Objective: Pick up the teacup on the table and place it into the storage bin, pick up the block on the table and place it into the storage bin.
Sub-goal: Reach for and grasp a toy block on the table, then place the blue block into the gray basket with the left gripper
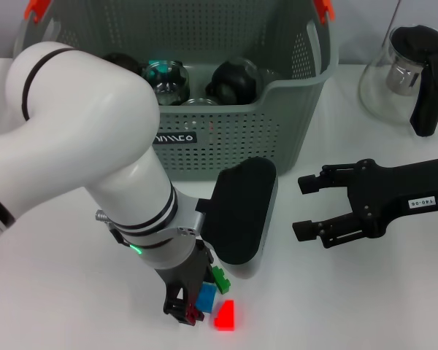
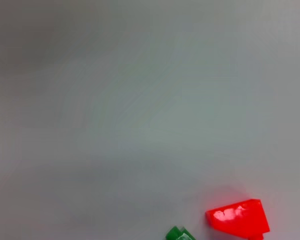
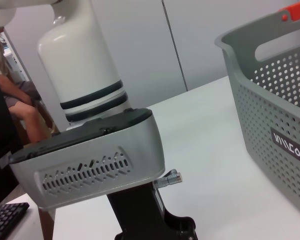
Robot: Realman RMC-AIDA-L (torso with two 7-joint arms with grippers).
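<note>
The grey-green perforated storage bin [image 1: 226, 138] stands at the back of the table, with dark round and glass items inside it. It also shows in the right wrist view [image 3: 270, 105]. My left gripper [image 1: 184, 306] reaches down to the table's front edge, right against a blue block [image 1: 205, 297]. A green block [image 1: 220, 278] lies just behind it and a red block [image 1: 225, 315] just to its right. The red block [image 2: 237, 218] and the green block [image 2: 177, 234] also show in the left wrist view. My right gripper [image 1: 306, 206] is open and empty, hovering right of the bin. No teacup shows on the table.
A glass jug with a black lid [image 1: 412, 73] stands at the back right. The left arm's grey wrist housing [image 1: 241, 215] hangs in front of the bin. White table [image 1: 336, 292] lies open at the front right.
</note>
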